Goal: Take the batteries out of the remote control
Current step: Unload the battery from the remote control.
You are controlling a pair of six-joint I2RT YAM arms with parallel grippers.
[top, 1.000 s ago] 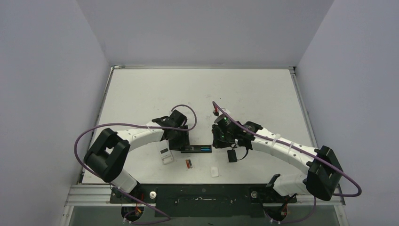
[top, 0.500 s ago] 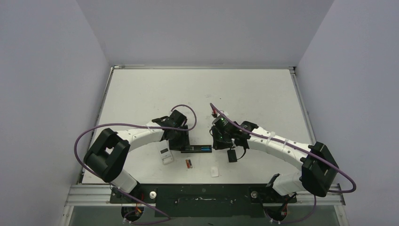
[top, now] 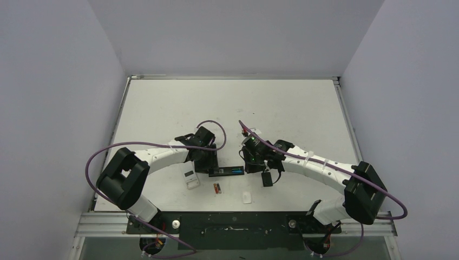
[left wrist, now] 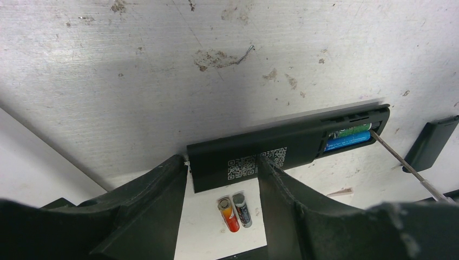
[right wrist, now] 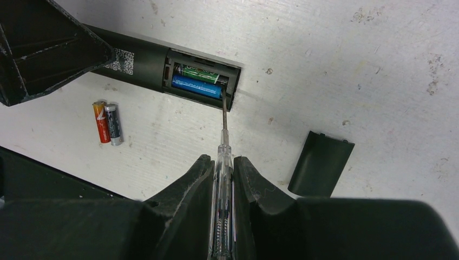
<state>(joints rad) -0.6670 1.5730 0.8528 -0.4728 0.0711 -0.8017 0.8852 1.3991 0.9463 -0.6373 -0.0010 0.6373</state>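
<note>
Batteries [right wrist: 196,86] in remote [left wrist: 303,143], left gripper [left wrist: 222,163] seemingly clamping remote, right gripper [right wrist: 223,162] pinching screwdriver [right wrist: 223,149], tip against them.

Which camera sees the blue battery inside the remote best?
The right wrist camera. The blue battery lies close and uncovered in the open remote, a screwdriver tip at its end. The left wrist camera shows it smaller, at the remote's far end. The top camera shows only a tiny blue speck.

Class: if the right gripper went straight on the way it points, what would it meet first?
The right gripper is shut on a screwdriver, whose tip leads: it would meet the blue battery at the end wall of the open compartment in the black remote. It may already touch; depth is unclear.
</note>
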